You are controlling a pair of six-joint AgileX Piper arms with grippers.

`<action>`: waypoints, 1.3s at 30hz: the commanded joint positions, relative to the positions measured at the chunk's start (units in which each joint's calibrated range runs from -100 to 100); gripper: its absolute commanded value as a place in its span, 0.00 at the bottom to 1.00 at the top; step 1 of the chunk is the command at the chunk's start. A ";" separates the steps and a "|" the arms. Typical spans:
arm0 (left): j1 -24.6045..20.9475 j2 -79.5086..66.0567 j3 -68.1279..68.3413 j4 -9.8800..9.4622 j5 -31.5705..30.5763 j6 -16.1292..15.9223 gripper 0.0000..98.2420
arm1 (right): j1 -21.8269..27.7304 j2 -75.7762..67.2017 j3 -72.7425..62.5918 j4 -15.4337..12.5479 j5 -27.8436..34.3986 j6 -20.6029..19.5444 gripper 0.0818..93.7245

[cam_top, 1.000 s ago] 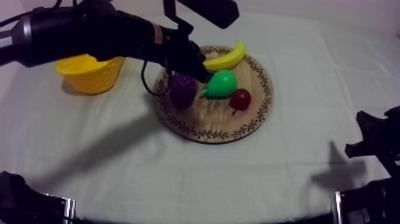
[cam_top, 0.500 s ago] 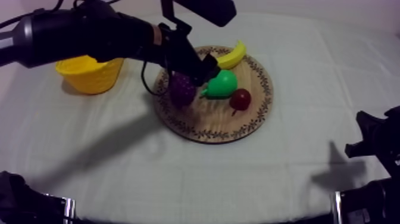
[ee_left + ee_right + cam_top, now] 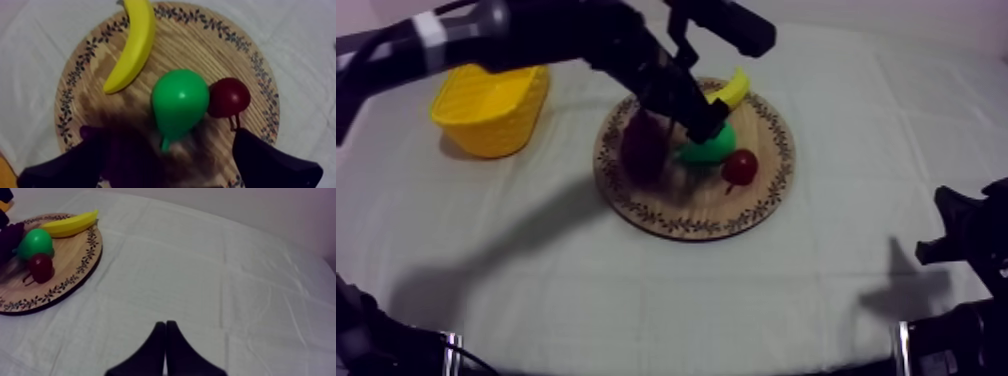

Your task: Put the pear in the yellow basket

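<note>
Two fingers (image 3: 270,165) straddling the pear (image 3: 180,102), no grip yet.
We hold our left gripper (image 3: 167,150) wide apart over the pear on the wooden board (image 3: 215,50), so one finger clears the small red fruit (image 3: 229,97) just beside it; our right gripper (image 3: 165,330) sits pinched together, parked.

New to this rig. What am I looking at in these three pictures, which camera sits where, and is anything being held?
Two robot arms work at a table under a cloth. The top view looks down on the table from above. The other two cameras ride on the arms' wrists.

On the wooden board lie a banana, a green pear, a small red fruit and a bunch of grapes. A yellow basket stands on the cloth beside the board.

The left tool hangs open over the pear and is not closed on it. The right tool is shut on nothing, over bare cloth away from the board. So nothing is held.
</note>
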State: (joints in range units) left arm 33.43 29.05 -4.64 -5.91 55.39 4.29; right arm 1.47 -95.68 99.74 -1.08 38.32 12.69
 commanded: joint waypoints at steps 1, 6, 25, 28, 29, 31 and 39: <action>0.04 6.88 -10.28 0.05 7.74 0.02 0.95 | -0.01 0.01 0.04 -0.02 -0.02 0.01 0.00; 0.21 15.44 -21.21 -0.32 17.73 0.23 0.94 | -0.01 0.01 0.04 -0.02 -0.02 -0.01 0.00; 0.74 30.67 -40.38 -2.81 34.13 1.72 0.67 | -0.01 0.01 0.04 -0.02 -0.02 -0.02 0.00; 0.79 30.45 -40.94 -3.17 34.52 2.18 0.63 | -0.01 0.01 0.04 -0.02 -0.02 -0.02 0.00; 0.78 30.11 -40.86 -3.29 34.53 2.39 0.62 | -0.01 0.01 0.04 -0.02 -0.02 -0.02 0.00; 0.78 28.70 -39.96 -3.66 34.28 2.93 0.61 | -0.01 0.01 0.04 -0.02 -0.02 -0.02 0.00; -0.09 11.82 -28.70 -7.47 32.86 5.68 0.61 | -0.01 0.01 0.04 -0.02 -0.02 -0.02 0.00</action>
State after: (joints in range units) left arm 33.67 47.55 -35.98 -12.80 88.04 9.61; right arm 1.47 -95.68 99.74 -1.08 38.32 12.69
